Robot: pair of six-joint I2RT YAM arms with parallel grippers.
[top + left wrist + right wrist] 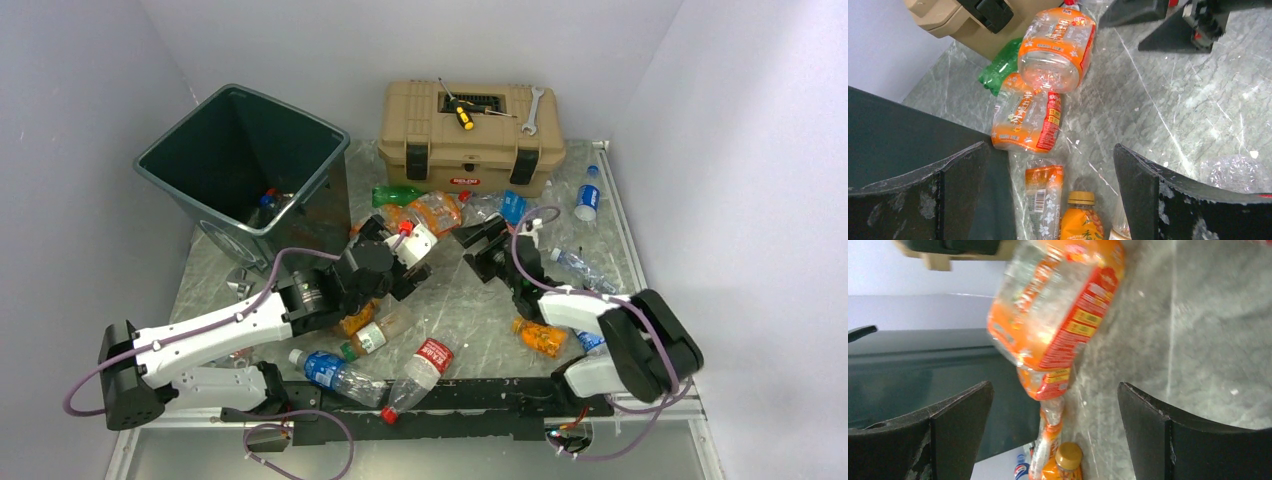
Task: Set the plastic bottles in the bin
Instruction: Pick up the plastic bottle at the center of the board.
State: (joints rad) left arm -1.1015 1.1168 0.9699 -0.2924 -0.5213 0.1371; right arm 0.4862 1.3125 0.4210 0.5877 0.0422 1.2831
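Observation:
The dark green bin [240, 160] stands at the back left with a bottle [270, 200] at its bottom. Several plastic bottles lie on the table. My left gripper [400, 262] is open and empty beside the bin. In the left wrist view [1050, 147] its jaws straddle a flattened orange-label bottle [1043, 200] and an orange bottle with a yellow cap [1080, 220] without touching them. My right gripper [480, 245] is open and empty. In the right wrist view [1054, 385] it faces an orange-label bottle [1058, 305] with the bin wall [923, 360] behind.
A tan toolbox [470, 135] with a screwdriver [462, 115] and a wrench [530, 110] on top stands at the back. A green bottle [397, 194] lies before it. More bottles lie near the front [425, 365], [335, 372] and on the right [588, 200], [540, 338].

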